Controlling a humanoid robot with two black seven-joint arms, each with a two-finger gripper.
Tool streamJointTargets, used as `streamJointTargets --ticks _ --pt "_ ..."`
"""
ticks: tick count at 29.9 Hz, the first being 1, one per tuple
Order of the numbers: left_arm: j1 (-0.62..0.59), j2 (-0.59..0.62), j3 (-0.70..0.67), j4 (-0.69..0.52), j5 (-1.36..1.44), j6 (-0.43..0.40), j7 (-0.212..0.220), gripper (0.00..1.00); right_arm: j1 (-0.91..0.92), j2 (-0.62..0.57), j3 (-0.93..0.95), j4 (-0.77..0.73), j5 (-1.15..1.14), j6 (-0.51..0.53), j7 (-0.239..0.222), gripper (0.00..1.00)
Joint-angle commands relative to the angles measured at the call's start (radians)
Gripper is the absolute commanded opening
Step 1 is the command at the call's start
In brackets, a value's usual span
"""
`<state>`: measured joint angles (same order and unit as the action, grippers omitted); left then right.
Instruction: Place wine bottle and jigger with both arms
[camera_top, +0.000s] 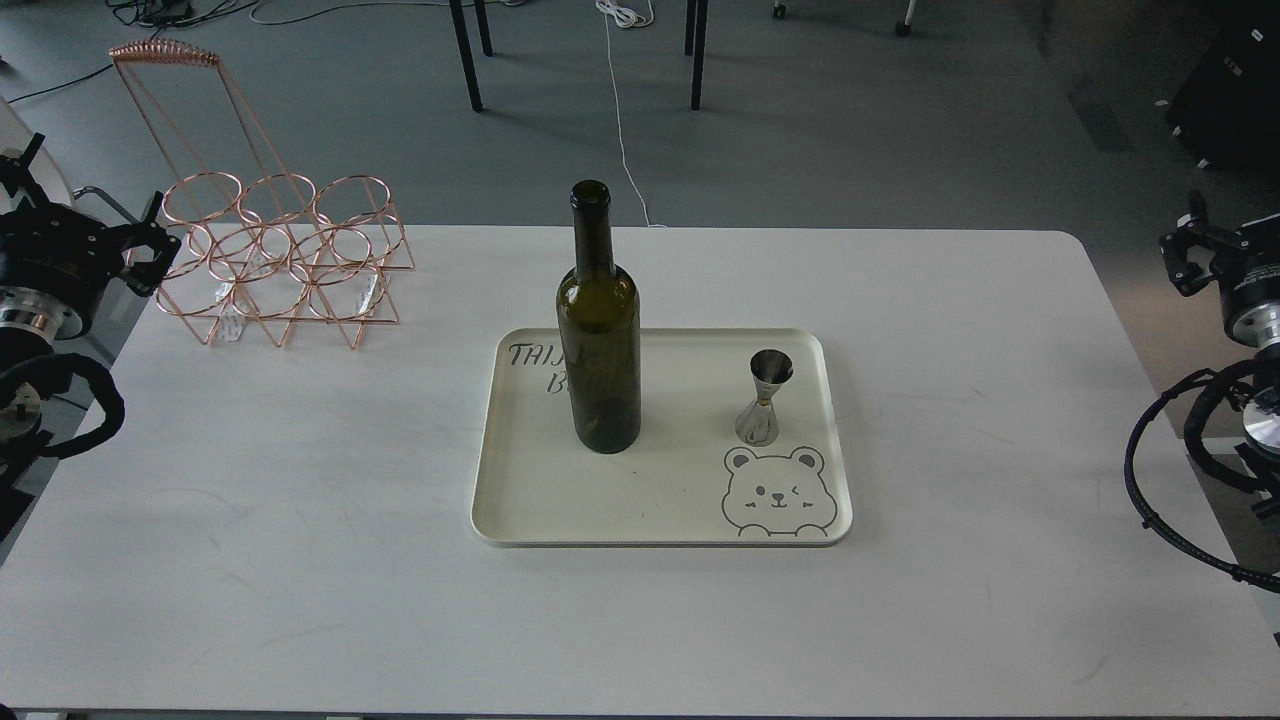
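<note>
Wine bottle (598, 330): dark olive-green glass with no label, standing upright on the left half of the tray, its body partly hiding dark lettering printed on the tray floor.
Jigger (766, 396): small steel hourglass cup, upright on the right half of the tray, well apart from the bottle and just above a printed bear face.
Tray (500, 500): cream, rectangular with rounded corners, lying near the middle of the table.
Table (300, 550): white top with rounded corners, bearing the tray and the rack.
Wire rack (280, 260): copper-coloured, made of rings and triangles with a tall handle loop, standing at the far left of the table, well apart from the tray.
Left gripper (150, 255): at the left edge, just off the table's side near the rack, its dark fingers pointing toward the rack; holding nothing, the fingers spread open.
Right gripper (1185, 255): at the right edge, beyond the table's side, raised and pointing up and inward; nothing in it, fingers spread open.
Arms: both held back at the sides, silver joints and black cable loops showing below the grippers, neither near the tray.
</note>
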<state>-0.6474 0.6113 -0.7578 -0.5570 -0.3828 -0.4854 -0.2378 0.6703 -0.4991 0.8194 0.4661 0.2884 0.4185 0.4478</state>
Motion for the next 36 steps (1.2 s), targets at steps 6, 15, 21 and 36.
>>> streamJointTargets --ticks 6,15,21,36 --pt "-0.009 0.004 0.003 -0.043 0.009 0.05 0.002 0.99 0.0 -0.015 -0.002 0.011 0.0 0.019 0.008 0.99" --pt "-0.041 -0.004 0.009 -0.044 0.012 0.042 0.006 0.99 -0.073 -0.159 -0.028 0.311 -0.015 -0.007 0.012 0.99" --pt "-0.043 -0.005 0.014 -0.044 0.032 0.034 0.005 0.99 -0.132 -0.295 -0.097 0.563 -0.219 -0.136 0.023 0.99" --pt "-0.043 0.004 0.009 -0.044 0.032 0.033 0.002 0.99 -0.359 -0.397 -0.178 1.063 -1.213 -0.636 0.031 0.99"
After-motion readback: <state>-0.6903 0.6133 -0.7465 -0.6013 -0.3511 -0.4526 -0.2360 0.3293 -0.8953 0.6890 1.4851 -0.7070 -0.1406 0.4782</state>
